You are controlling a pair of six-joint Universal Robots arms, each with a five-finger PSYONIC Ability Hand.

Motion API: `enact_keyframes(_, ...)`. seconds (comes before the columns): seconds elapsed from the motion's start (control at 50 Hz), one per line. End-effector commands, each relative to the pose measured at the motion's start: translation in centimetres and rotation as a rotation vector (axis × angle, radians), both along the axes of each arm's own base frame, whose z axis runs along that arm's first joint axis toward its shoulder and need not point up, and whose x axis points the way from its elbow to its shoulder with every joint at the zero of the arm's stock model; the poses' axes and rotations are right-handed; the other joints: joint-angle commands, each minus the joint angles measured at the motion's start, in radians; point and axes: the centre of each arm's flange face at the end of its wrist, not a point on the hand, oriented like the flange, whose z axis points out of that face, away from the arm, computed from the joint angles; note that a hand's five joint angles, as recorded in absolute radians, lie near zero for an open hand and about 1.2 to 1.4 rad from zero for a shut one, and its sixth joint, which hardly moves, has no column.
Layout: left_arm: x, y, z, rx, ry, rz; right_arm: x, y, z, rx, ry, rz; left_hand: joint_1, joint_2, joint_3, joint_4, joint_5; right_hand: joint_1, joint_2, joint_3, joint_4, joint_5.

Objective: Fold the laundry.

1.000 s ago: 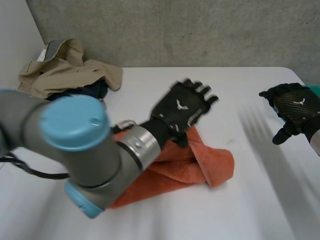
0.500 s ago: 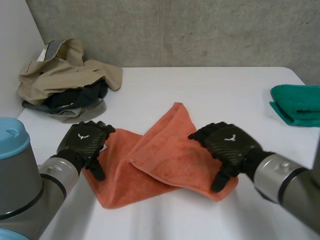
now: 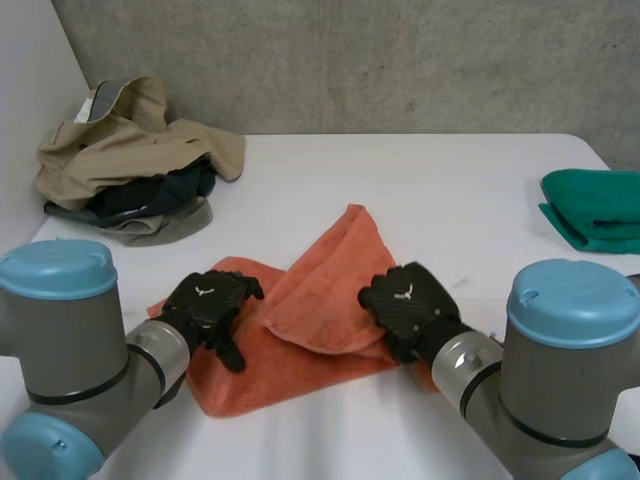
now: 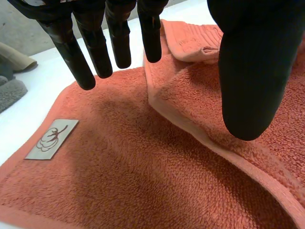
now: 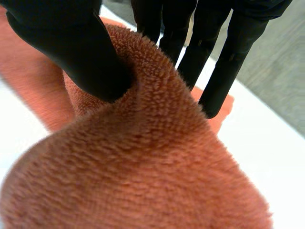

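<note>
White table: R hand pinch-tight on towel.

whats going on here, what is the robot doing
A two-armed robot is folding an orange towel on the white table. Its right robot hand pinches a raised fold of the towel between thumb and fingers; the left robot hand is open over the towel's other side. A folded green towel and a clothes pile sit aside.

Our left hand hung over the orange towel, fingers straight and held apart from the thumb. We saw a folded layer's hemmed edge running beneath the thumb, a small sewn label near the fingertips, and the white table and a grey cloth beyond.
</note>
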Motion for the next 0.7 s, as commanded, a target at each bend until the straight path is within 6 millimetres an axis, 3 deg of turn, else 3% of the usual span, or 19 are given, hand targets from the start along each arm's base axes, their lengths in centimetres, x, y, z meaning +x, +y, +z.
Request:
enact_keyframes(0.02, -1.1, 0.3, 0.4, -0.023, 0.011, -0.034, -1.2, -1.6, 4.2, -0.13, -0.051, -0.069, 0.09, 0.078, 0.077, 0.076, 0.073, 0.293, 0.221, 0.215, 0.208, 0.245)
enact_keyframes(0.1, -1.9, 0.3, 0.7, -0.052, 0.025, -0.054, -2.9, -2.8, 6.2, -0.164, -0.071, -0.122, 0.09, 0.078, 0.077, 0.076, 0.073, 0.293, 0.221, 0.215, 0.208, 0.245)
enact_keyframes(0.16, -2.7, 0.5, 1.1, -0.086, 0.045, -0.08, -3.0, -2.6, 6.9, -0.155, -0.071, -0.117, 0.087, 0.075, 0.074, 0.073, 0.07, 0.293, 0.221, 0.215, 0.208, 0.245)
enact_keyframes(0.3, -4.3, 0.9, 4.2, -0.256, 0.131, -0.086, -2.8, -2.6, 7.5, -0.153, -0.091, -0.109, 0.046, 0.034, 0.033, 0.032, 0.029, 0.293, 0.221, 0.215, 0.208, 0.245)
enact_keyframes(0.46, -5.6, 2.5, 4.5, -0.262, 0.149, -0.14, -1.9, -1.9, 6.3, -0.117, -0.078, -0.074, 0.011, -0.001, -0.003, -0.003, -0.007, 0.293, 0.221, 0.215, 0.208, 0.245)
enact_keyframes(0.56, -6.9, 3.7, 3.1, -0.229, 0.134, -0.195, -1.2, -1.4, 4.7, -0.073, -0.057, -0.054, 0.014, 0.002, 0.0, 0.0, -0.004, 0.293, 0.221, 0.215, 0.208, 0.245)
enact_keyframes(0.7, -9.0, 5.0, 2.8, -0.21, 0.166, -0.252, -0.9, -1.2, 4.7, -0.063, -0.077, -0.055, 0.014, 0.002, 0.0, 0.0, -0.004, 0.293, 0.221, 0.215, 0.208, 0.245)
